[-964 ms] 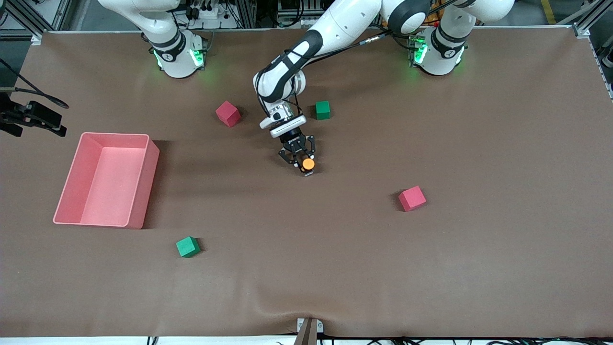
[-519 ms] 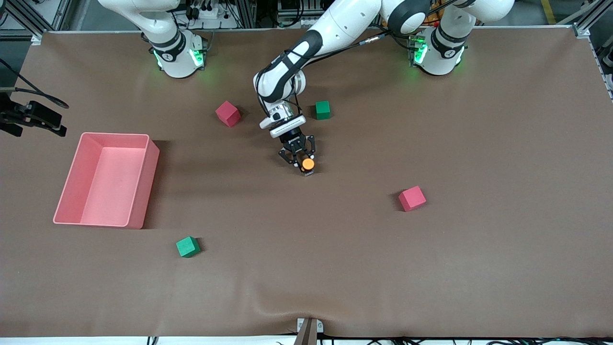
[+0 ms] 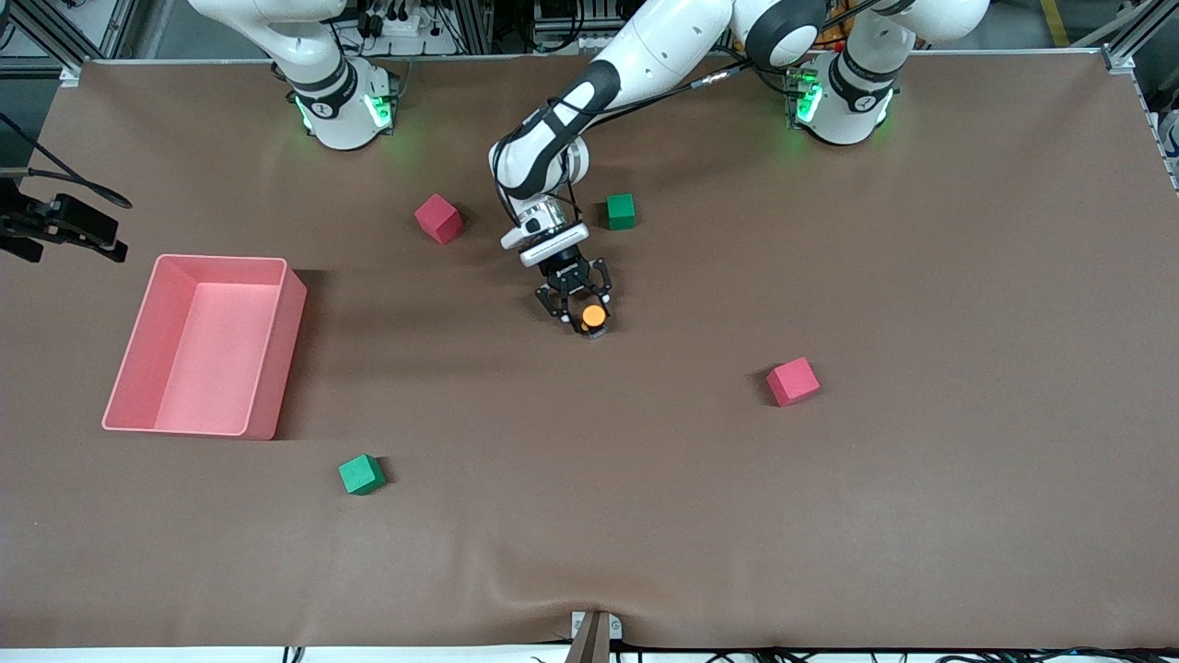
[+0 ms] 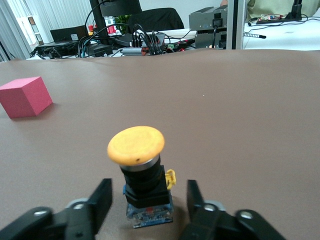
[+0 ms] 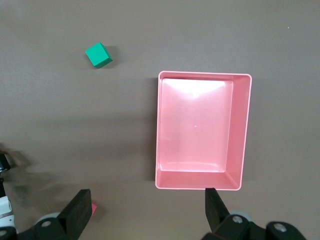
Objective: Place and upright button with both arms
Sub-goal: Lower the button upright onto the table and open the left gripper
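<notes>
The small push-button with a round orange cap on a black boxy body (image 4: pixel 141 175) is seen standing upright on the brown table covering (image 3: pixel 829 516), cap uppermost, between the black fingers (image 4: pixel 97 205) of the left gripper (image 3: pixel 582 308). In the left wrist view the fingers stand apart, with a clear gap on either side of the button's body, so nothing is clamped. The release step is judged to be in hand: the button appears placed and upright. The next move calls for drawing the left gripper back from the button, with neither finger brushing the cap — a nudge could tip so small a base.

With the button as landmark, one green foam cube (image 3: pixel 621 211) and one red foam cube (image 3: pixel 438 218) lie farther from the front camera; a second red cube (image 3: pixel 792 381) lies nearer, toward the left arm's end of the table, and a second green cube (image 3: pixel 361 474) nearer, toward the right arm's end. The pink plastic bin (image 3: pixel 267 267) sits well apart, toward the right arm's end.

The right gripper (image 5: pixel 145 212) is held above the bin, its fingers spread wide and empty — that arm waits. In the front view it is seen at the left edge. The button's base is partly hidden there by the left gripper, and whether it sits fully flat cannot be told.
</notes>
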### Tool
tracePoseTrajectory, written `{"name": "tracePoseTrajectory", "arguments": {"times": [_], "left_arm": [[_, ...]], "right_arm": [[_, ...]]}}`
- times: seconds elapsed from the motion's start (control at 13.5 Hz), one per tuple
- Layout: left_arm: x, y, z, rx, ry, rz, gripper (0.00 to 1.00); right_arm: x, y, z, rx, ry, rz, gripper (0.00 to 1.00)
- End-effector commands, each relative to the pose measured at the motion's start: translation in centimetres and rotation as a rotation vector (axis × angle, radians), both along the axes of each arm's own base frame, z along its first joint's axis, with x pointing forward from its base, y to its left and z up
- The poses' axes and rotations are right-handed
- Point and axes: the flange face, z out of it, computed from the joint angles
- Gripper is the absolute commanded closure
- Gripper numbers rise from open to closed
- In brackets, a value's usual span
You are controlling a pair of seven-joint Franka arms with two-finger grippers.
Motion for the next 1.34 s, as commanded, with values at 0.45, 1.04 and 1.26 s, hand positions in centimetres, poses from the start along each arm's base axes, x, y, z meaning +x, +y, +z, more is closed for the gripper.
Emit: {"name": "tracePoseTrajectory", "arguments": {"times": [0.45, 1.04, 1.26], "left_arm": [[-1.6, -1.8, 3.2, -0.025, 0.025, 0.030, 0.00], [-2.4, -3.7, 16.8, -0.113, 0.224, 0.108, 0.00], [3.3, -1.0, 24.3, -0.130, 0.315, 0.128, 0.00]], "right_arm": [[-0.5, -0.1, 0.3, 0.005, 0.001, -0.017, 0.00], [-0.6, -0.1, 0.4, 0.005, 0.000, -0.017, 0.00], [-0.5, -0.1, 0.3, 0.005, 0.001, -0.017, 0.00]]}}
